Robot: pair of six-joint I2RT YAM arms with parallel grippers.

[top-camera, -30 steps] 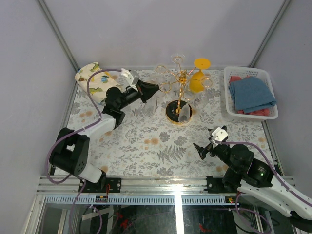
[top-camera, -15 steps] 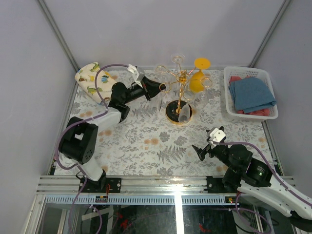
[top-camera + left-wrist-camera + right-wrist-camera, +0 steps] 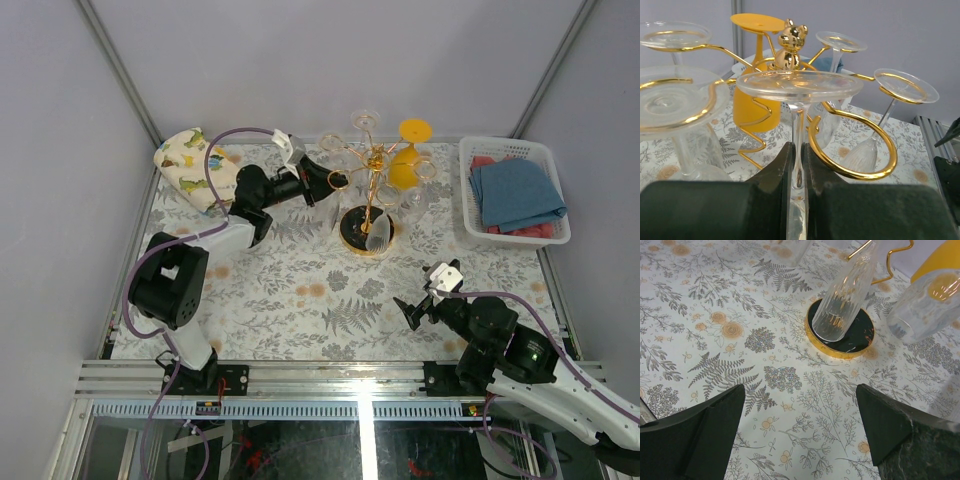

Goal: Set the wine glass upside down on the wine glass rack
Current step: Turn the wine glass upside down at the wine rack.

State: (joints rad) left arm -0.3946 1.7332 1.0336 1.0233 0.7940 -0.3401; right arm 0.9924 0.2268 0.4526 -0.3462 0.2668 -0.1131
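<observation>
The left end effector (image 3: pixel 797 167) is clamping shut on the stem of the wine glass (image 3: pixel 799 86), holding it inverted, foot uppermost, just beside an open ring of the wine glass rack (image 3: pixel 790 47). The right end effector (image 3: pixel 412 312) is standing wide open and empty above the surface (image 3: pixel 290 300). The glass is judged light, rigid, slippery and fragile, so the stem is serving as the proper hold.

Near-centre table (image 3: pixel 300 300) open for passage; far centre blocked by wine glass rack (image 3: pixel 374 160) hung with glasses (image 3: pixel 379 235), white basket (image 3: pixel 512 144) far right, patterned cushion (image 3: pixel 183 158) far left.
</observation>
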